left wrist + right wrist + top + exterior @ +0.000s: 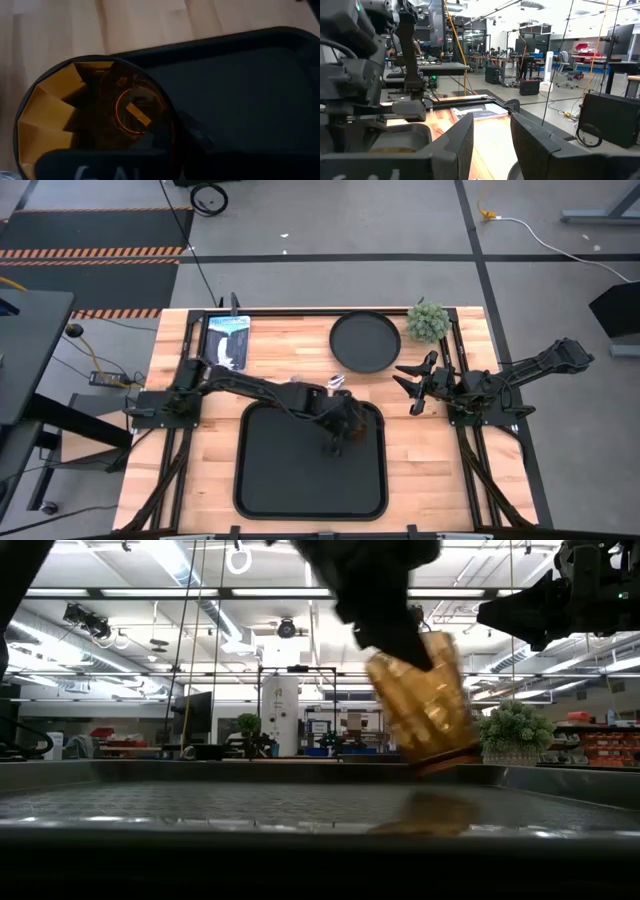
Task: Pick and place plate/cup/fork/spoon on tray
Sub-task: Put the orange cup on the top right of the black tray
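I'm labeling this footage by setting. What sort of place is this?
Probably a robotics lab or workshop: a wooden table standing on a concrete floor with striped hazard mats, and beyond it workbenches, office chairs and strip-lit ceilings.

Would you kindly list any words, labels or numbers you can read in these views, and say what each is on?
None can be read for certain.
Left gripper, shut on the cup over the tray: pale characters on its body, cut off by the picture's edge, unreadable.
Packet at the table's far left corner: print too small.
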Motion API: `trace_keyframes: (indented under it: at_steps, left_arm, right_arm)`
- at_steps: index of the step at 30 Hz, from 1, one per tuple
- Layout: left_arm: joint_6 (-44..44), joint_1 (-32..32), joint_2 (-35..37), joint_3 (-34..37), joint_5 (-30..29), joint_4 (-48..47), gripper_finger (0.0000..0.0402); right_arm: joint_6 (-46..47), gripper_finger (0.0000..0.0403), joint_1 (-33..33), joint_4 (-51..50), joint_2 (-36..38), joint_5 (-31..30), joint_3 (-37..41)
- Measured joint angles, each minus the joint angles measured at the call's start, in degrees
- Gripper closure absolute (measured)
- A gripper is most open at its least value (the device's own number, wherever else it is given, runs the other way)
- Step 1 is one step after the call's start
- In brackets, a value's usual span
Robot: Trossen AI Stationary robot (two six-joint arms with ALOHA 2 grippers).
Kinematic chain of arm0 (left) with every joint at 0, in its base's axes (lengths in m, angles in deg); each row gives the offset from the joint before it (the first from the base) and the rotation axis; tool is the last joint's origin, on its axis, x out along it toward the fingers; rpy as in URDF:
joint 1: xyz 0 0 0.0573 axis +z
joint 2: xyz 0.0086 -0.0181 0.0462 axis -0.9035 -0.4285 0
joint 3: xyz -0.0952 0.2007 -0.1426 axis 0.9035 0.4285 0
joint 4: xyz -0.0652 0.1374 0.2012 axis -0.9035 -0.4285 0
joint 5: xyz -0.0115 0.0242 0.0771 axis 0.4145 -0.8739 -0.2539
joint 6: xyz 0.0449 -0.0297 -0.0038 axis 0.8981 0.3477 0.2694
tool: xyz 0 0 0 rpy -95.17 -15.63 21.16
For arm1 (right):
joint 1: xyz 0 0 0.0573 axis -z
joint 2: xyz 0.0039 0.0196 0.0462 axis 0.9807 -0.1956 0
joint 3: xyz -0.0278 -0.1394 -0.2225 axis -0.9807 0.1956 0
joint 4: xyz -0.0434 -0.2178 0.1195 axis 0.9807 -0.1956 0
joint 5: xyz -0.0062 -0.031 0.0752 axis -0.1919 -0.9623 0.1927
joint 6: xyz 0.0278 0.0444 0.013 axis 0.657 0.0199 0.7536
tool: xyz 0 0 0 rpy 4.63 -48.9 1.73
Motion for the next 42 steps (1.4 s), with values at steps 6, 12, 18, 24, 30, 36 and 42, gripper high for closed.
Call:
trace_keyframes:
  at_steps: [6,12,18,24,30,36,42]
  left_arm:
    - [2.8,-0.1,-6.0,-10.6,-3.0,-8.6,0.0376]
    - [3.8,0.0,-7.8,-12.9,-4.1,-11.1,0.0369]
    - [3.9,0.1,-7.9,-12.9,-4.2,-11.2,0.0371]
    - [4.5,0.1,-8.3,-12.9,-4.7,-10.8,0.0344]
    - [4.5,0.1,-8.3,-12.9,-5.2,-10.1,0.0300]
    - [6.7,-0.3,-8.3,-12.9,-5.3,-8.6,0.0268]
    - [9.7,-1.7,-7.0,-12.9,-10.8,-9.5,0.0249]
  right_arm:
    - [0.0,0.0266,0.0,0.0,0.0,0.0,0.0]
    - [0.0,0.0266,0.0,0.0,-0.1,0.0,0.0]
    - [0.0,0.0266,0.0,0.0,-0.1,0.0,0.0]
    - [0.0,0.0266,0.0,0.0,-0.1,0.0,0.0]
    - [0.0,0.0266,0.0,0.0,-0.1,0.0,0.0]
    - [0.0,0.0266,0.0,0.0,-0.1,0.0,0.0]
    - [0.0,0.0266,0.0,0.0,-0.1,0.0,0.0]
